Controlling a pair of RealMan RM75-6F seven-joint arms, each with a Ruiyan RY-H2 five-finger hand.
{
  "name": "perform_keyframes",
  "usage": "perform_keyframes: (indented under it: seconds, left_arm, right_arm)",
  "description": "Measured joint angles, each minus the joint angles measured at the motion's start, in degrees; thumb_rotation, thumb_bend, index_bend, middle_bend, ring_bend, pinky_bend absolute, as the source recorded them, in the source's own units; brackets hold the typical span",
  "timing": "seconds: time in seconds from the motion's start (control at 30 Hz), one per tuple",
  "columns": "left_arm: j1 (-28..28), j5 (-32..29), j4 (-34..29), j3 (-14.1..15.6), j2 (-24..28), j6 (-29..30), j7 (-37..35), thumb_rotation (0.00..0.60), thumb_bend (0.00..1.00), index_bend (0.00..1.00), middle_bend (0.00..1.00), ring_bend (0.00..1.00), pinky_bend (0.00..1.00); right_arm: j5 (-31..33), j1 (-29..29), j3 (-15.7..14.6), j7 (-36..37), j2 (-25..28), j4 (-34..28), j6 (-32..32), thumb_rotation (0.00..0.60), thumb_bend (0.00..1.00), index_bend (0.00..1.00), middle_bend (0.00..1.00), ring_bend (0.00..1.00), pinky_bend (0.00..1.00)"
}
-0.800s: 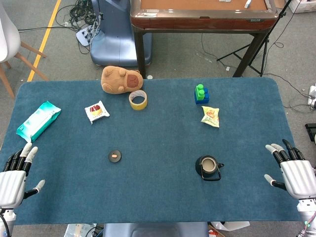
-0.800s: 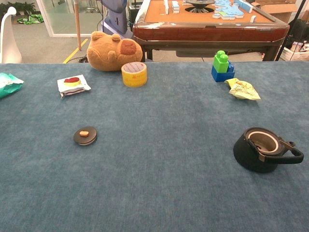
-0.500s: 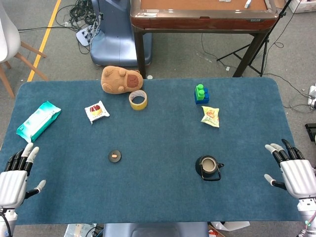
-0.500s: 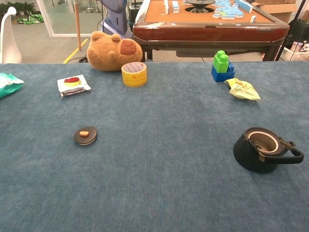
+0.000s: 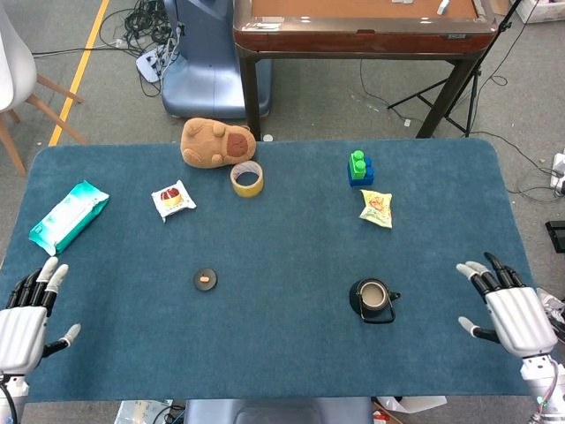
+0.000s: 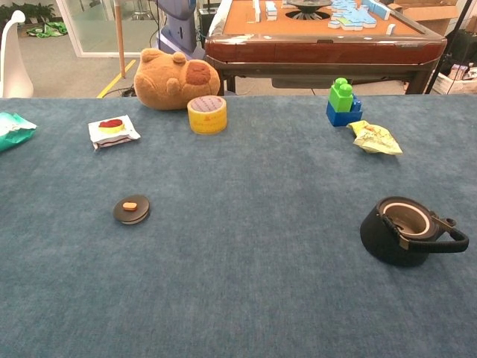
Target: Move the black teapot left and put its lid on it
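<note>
We look down on a table covered in dark blue felt [image 5: 282,265], standing on a grey floor. Taking the black teapot [image 5: 372,299] as our landmark: it sits upright and uncovered near the front of the felt, handle folded to its right side. Its lid [image 5: 205,279], a small dark disc with an orange knob, lies flat well to the left of the teapot, apart from everything. Behind the teapot lie a yellow snack packet [image 5: 376,208] and, further back, a green and blue block stack [image 5: 358,168]. Back and left of the teapot we see a roll of yellow tape [image 5: 247,178] just beside a brown plush toy [image 5: 216,142].

Our right hand [image 5: 505,311] hovers to the right of the teapot, fingers spread, holding nothing. Our left hand [image 5: 25,316] sits far left of it at the table's front corner, likewise spread and empty. Beyond the felt stands a wooden game table [image 6: 324,33], with cables on the floor [image 5: 146,26].
</note>
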Motion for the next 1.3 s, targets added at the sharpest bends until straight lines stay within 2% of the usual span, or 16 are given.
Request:
perform_keyframes:
  seconds: [0.2,0.27,0.63,1.3]
  left_arm:
    - [-0.1,0.6,0.1,0.2,-0.1,-0.1,0.0,0.6,0.2,0.0,0.0,0.0,0.06]
    - [-0.1,0.6,0.0,0.2,-0.1,-0.1,-0.1,0.6,0.2,0.0,0.0,0.0,0.06]
    - [0.2,0.0,0.6,0.3,0.2,-0.2,-1.4,0.6,0.2,0.0,0.0,0.0,0.06]
    - [0.6,0.1,0.6,0.5,0.6,0.1,-2.5,0.6,0.2,0.0,0.0,0.0,0.06]
  right_arm:
    - [-1.7,1.2,-0.5,-1.9,-2.1,0.1,-1.6,0.6,0.01,0.21,0.25,0.08,0.2]
    - [-2.2,1.7,-0.6,-2.8,-3.6,0.5,-2.4,0.6,0.0,0.21,0.26,0.08,0.2]
    - [-1.8,4.6,-0.4,-8.4,-10.9,2.9,-7.2,0.6,0.0,0.25,0.27,0.08,0.2]
    - [-3.4,6.7,-1.2,-17.5,-19.5,6.8,-9.1,0.6,0.0,0.26,0.24,0.08,0.2]
